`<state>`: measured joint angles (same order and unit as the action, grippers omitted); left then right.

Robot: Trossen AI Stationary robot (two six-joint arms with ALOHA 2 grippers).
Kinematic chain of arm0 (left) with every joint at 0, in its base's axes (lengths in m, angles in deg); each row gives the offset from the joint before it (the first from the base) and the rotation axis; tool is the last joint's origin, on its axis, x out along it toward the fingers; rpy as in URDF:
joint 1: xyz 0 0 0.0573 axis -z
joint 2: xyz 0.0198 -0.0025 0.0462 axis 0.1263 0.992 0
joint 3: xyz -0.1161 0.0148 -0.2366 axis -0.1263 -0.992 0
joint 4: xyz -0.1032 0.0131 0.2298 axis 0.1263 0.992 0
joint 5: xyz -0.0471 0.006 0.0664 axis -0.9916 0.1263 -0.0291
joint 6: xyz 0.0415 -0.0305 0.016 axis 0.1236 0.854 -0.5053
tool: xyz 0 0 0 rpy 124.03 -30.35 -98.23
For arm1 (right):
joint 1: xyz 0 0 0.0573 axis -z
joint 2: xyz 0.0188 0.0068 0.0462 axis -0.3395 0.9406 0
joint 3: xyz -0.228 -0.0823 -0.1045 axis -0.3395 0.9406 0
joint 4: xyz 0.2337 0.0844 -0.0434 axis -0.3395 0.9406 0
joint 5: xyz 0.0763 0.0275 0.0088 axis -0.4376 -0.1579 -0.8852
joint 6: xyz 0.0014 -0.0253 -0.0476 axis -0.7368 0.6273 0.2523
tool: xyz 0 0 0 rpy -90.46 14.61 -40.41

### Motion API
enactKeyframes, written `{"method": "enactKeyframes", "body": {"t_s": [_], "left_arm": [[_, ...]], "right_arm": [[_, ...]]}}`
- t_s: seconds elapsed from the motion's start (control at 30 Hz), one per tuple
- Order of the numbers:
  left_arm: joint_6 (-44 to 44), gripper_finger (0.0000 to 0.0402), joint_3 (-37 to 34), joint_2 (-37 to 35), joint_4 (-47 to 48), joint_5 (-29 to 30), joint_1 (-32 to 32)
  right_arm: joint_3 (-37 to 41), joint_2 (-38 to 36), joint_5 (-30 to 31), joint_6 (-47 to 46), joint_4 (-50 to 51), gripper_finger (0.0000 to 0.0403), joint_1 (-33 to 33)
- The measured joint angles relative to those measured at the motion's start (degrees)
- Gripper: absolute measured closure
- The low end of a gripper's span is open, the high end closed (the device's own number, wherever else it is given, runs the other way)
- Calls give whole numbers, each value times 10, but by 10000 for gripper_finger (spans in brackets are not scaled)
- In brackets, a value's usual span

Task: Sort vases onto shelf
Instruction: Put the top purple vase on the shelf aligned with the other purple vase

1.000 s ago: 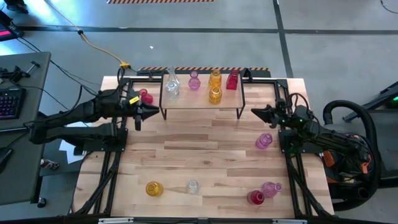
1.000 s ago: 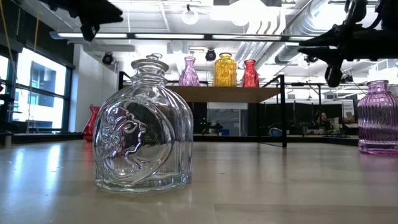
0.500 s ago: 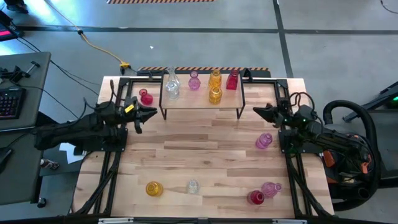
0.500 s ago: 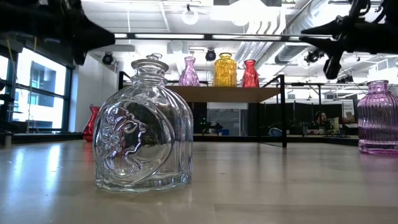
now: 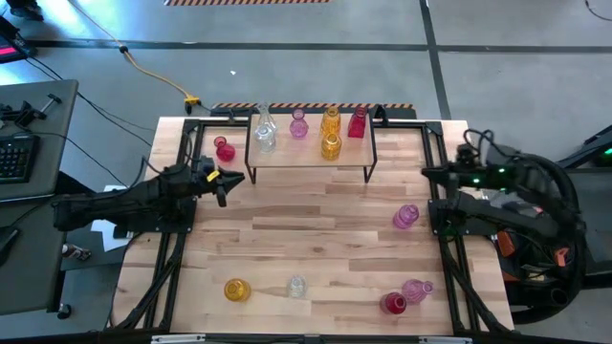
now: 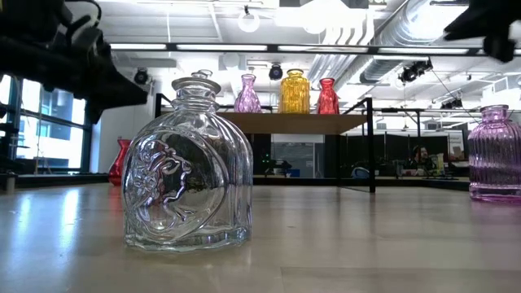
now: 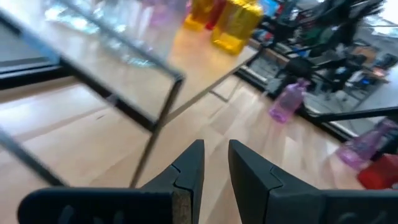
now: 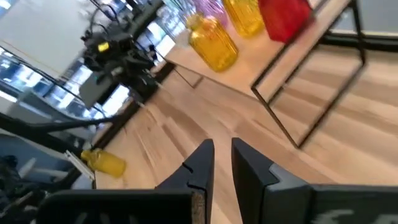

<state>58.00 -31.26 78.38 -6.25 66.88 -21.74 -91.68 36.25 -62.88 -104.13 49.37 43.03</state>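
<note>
The shelf (image 5: 311,156) stands at the table's far middle and carries two clear vases (image 5: 265,135), a pink one (image 5: 298,124), two amber ones (image 5: 331,145) and a red one (image 5: 358,122). A red vase (image 5: 225,149) stands on the table left of the shelf. A pink vase (image 5: 405,217) stands on the right. Near the front edge are an amber vase (image 5: 236,290), a clear vase (image 5: 296,286), a red vase (image 5: 392,304) and a pink vase (image 5: 416,290). My left gripper (image 5: 226,182) hovers part open by the shelf's left leg. My right gripper (image 5: 426,172) hovers shut right of the shelf.
Black frame rails (image 5: 172,239) run along both side edges of the table. The middle of the butcher-block top (image 5: 316,229) between shelf and front vases is bare wood. In the low view the clear vase (image 6: 189,167) stands close to the camera.
My right gripper has drawn back from the shelf's right end toward the table's right edge. My left arm has sunk lower and pulled slightly toward the near edge, away from the red vase beside the shelf. No vase has moved.
</note>
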Motion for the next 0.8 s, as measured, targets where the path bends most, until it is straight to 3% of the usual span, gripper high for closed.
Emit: {"method": "enactKeyframes", "body": {"t_s": [0.2,0.3,0.5,0.8], "left_arm": [[4,337,-4,0,2,36,0],[2,337,-4,0,5,55,0],[-5,337,-4,0,6,58,0],[-6,337,-4,0,8,58,0]], "right_arm": [[-106,67,37,27,170,366,0],[-125,108,22,70,215,366,0],[-128,176,-48,109,230,366,0],[-126,222,-38,56,254,366,0]]}}
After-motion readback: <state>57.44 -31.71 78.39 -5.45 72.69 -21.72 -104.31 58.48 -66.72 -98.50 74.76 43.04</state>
